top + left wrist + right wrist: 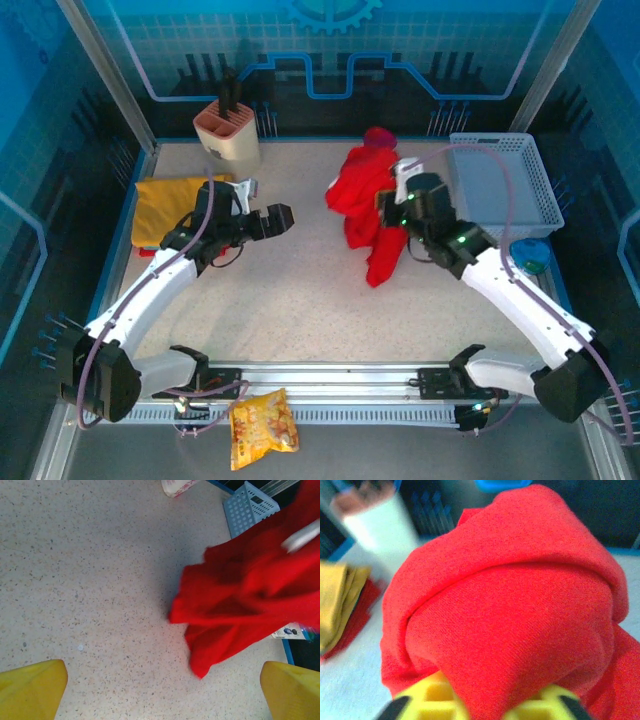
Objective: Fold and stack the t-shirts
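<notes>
Three t-shirts: red t-shirt (pixel 362 195) bunched just left of the basket (pixel 541 190), grasped by the right fingers (pixel 398 200). Yellow t-shirt (pixel 170 208) lies folded on another red one, well left of the basket. Left fingers (pixel 272 216) released, spread wide.

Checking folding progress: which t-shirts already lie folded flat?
The mustard yellow t-shirt and a red one under it, folded flat at the table's left side; the other red t-shirt is crumpled, draped over the right gripper.

white arms (pixel 150 295) with black joints, looping light purple cables (pixel 80 380), green lights (pixel 462 240), yellow finger pads (pixel 31 690).
</notes>
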